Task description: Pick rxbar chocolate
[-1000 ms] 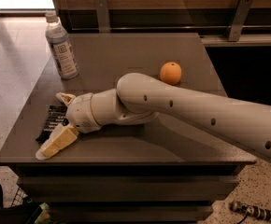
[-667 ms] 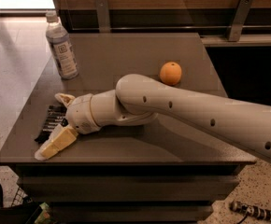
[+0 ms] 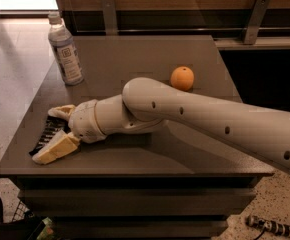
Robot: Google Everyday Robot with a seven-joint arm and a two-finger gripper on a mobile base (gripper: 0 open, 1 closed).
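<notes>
The rxbar chocolate (image 3: pixel 46 134), a flat black bar with white lettering, lies on the dark table (image 3: pixel 135 59) near its front left corner. My gripper (image 3: pixel 54 130) reaches across the table from the right and sits over the bar. One pale finger (image 3: pixel 60 111) is at the bar's far side and the other (image 3: pixel 55 149) is at its near side, both against it. The bar rests on the table top, partly hidden by the fingers.
A clear water bottle with a white label (image 3: pixel 65 49) stands at the table's back left. A round orange (image 3: pixel 182 78) lies behind my arm at the middle right. The table's left and front edges are close to the bar.
</notes>
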